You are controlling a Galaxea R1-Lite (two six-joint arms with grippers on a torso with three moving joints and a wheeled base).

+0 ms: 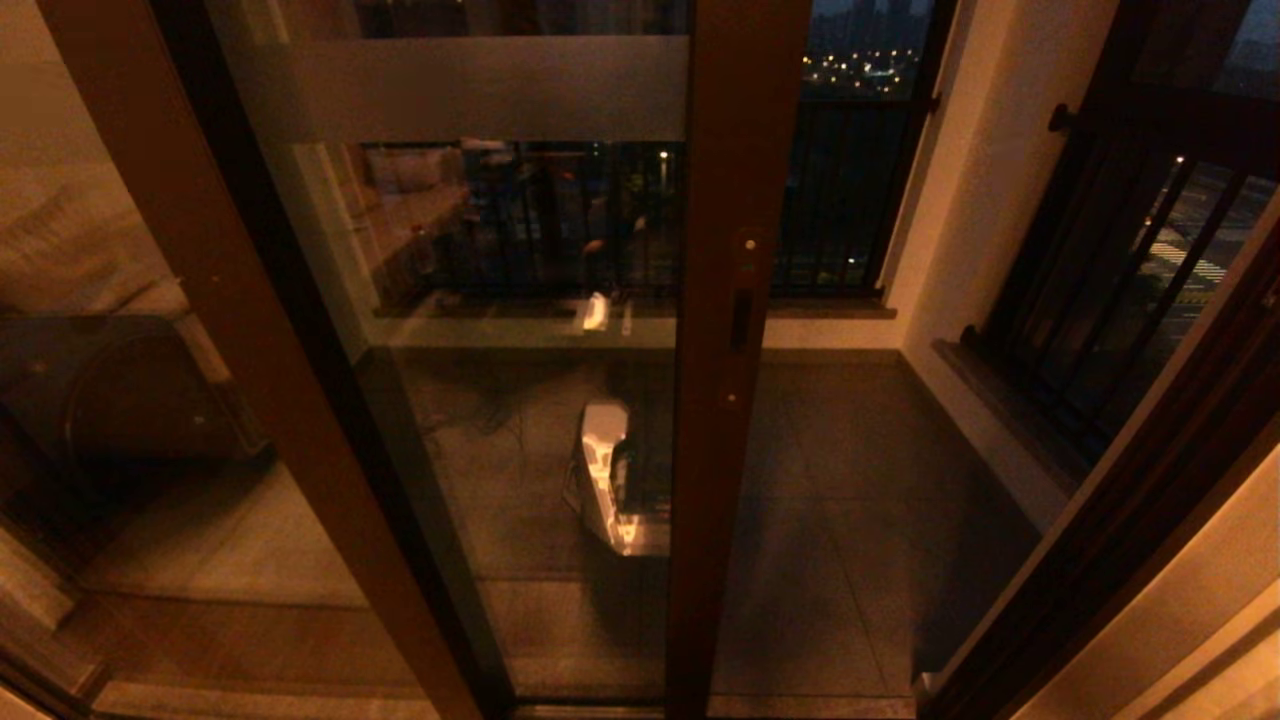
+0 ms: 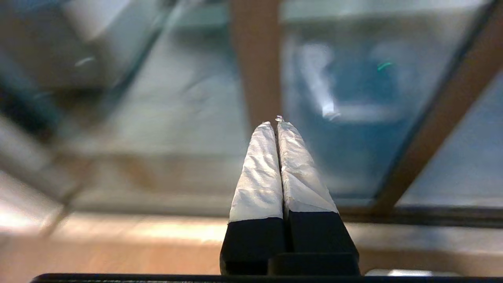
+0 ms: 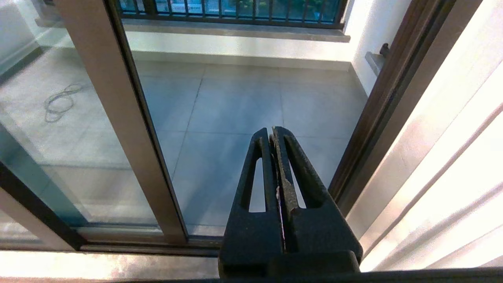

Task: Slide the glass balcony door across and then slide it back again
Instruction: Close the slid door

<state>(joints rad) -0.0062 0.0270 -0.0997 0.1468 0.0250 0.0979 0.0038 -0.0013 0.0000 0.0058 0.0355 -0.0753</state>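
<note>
The glass balcony door [image 1: 738, 150] stands in the middle of the head view. Its reddish-brown upright carries a slim handle slot [image 1: 740, 320], and a frosted band [image 1: 480, 90] crosses the glass near the top. To the right of the upright there is an open gap to the balcony. Neither gripper shows in the head view. My left gripper [image 2: 275, 122] is shut, its white-wrapped fingers pressed together and pointing at a blurred brown frame upright [image 2: 255, 59]. My right gripper [image 3: 271, 133] is shut. It points through the gap at the floor, to the right of the door's upright [image 3: 118, 118].
A fixed brown-framed panel at the left shows a dark washing machine [image 1: 110, 400]. The outer door jamb [image 1: 1120, 520] bounds the gap on the right. Black-barred railing windows [image 1: 1130, 260] line the balcony. A loose cable [image 3: 59, 104] lies on the tiled floor [image 3: 243, 102].
</note>
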